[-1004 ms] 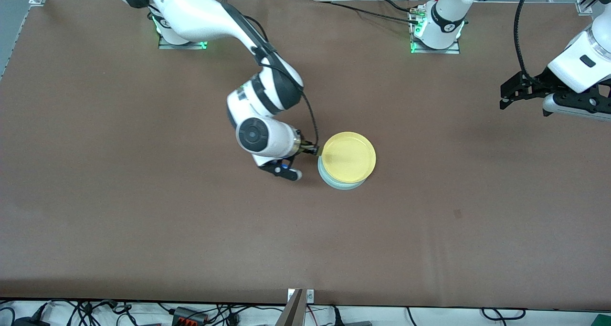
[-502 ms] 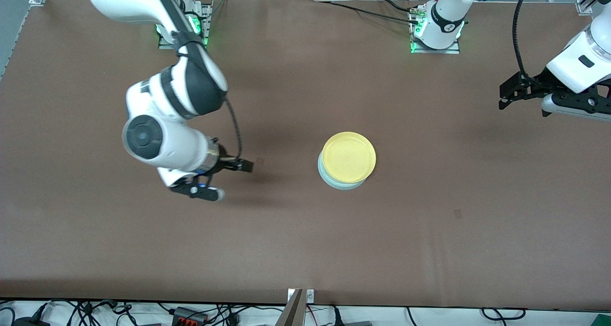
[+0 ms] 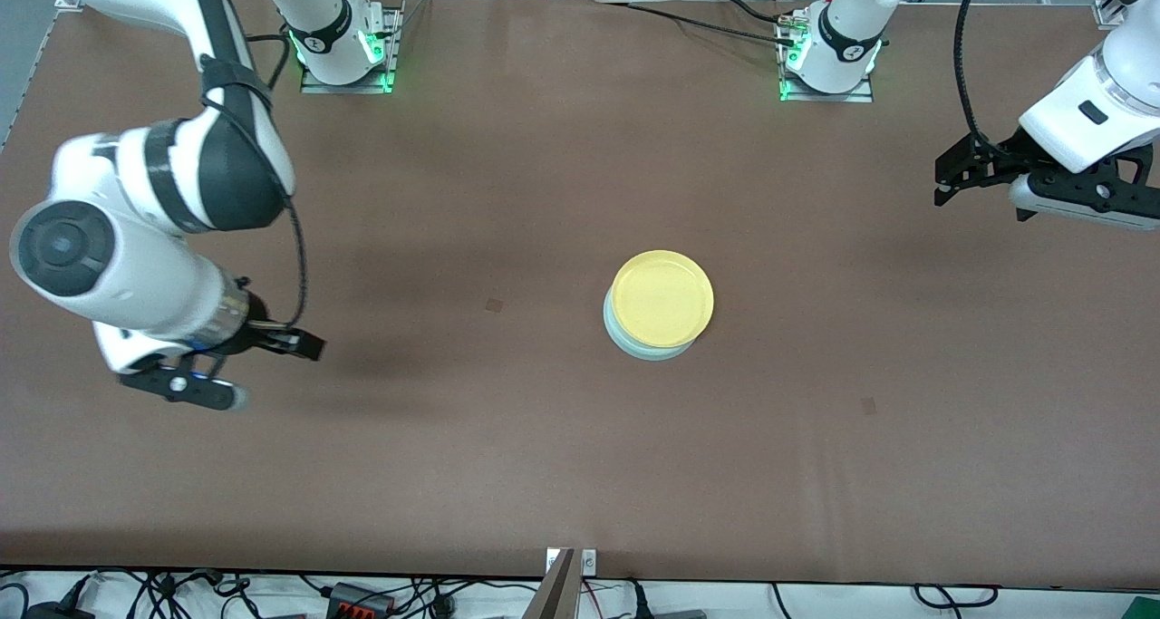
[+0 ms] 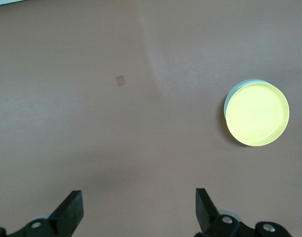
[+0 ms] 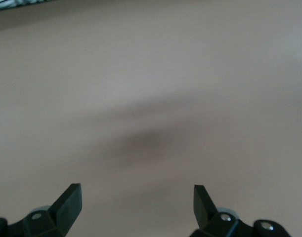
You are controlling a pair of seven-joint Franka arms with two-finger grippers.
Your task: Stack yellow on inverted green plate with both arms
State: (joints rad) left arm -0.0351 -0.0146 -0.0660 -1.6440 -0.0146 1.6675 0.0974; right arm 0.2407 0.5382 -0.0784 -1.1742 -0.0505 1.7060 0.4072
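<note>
Round, shallow yellow plastic plate (image 3: 662, 298) with a raised rim sat on top of a round, very pale mint-green plastic plate (image 3: 634, 347), roughly mid-table. Only a thin crescent of the green plate's edge showed past the yellow one, on the side nearer the front camera and toward the right arm's end. Whether the green plate lay rim-down could not be told. Both plates also showed in the left wrist view, yellow plate (image 4: 257, 113) covering all but a sliver of green rim (image 4: 232, 92).

The brown table (image 3: 816, 474) served as landmark surface; 1 small darker square mark (image 3: 494, 305) lay on it, beside the stack toward the right arm's end.

Right end effector (image 3: 304, 344): up over bare table, well apart from the plate stack, toward the right arm's end. Its 2 black fingers (image 5: 69, 202) stood spread wide in the right wrist view, nothing between them, only blurred table surface below.

Left end effector (image 3: 942, 179): up over bare table toward the left arm's end, well apart from the stack and farther from the front camera than it. Its 2 fingers (image 4: 71, 212) stood fully spread, gripping nothing; the stack lay off to one side of the gap in that wrist view.

Neither arm touched either plate.
</note>
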